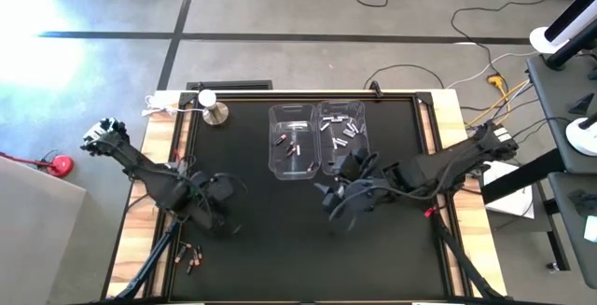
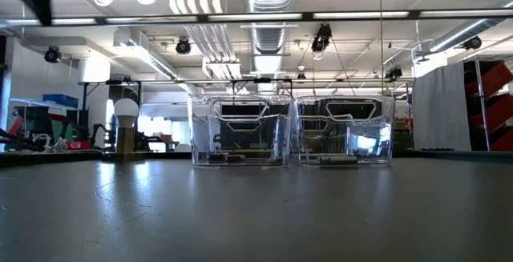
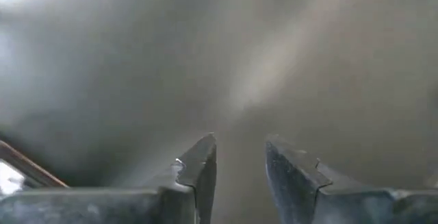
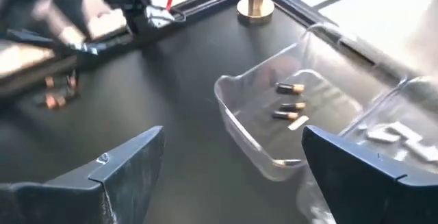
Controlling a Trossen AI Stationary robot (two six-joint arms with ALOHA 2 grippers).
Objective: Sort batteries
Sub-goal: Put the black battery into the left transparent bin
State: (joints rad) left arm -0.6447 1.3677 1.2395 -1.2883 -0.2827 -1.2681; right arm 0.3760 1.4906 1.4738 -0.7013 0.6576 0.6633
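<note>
Hovering low over the matte black desk (image 1: 280, 240), the left gripper (image 1: 224, 219) has its jaws slightly apart and empty; the right gripper (image 1: 343, 202) gapes wide beside the clear, glossy bins (image 1: 297, 146). Loose copper-toned batteries (image 1: 191, 256), small smooth cylinders, could roll off the near edge if nudged.

The worktop (image 1: 280, 221) is matte black with a pale wood border. Two clear plastic bins (image 1: 318, 139) sit on it: copper-reddish batteries (image 4: 290, 98) with dark ends lie in one, white-silver batteries (image 1: 340, 132) in the other. More copper-red ones (image 1: 190, 258) lie at the worktop's edge. Both arms are dark, with grey-black end effector fingers (image 4: 130, 166). A brass-coloured stand (image 2: 125, 142) carries a white bulb.
</note>
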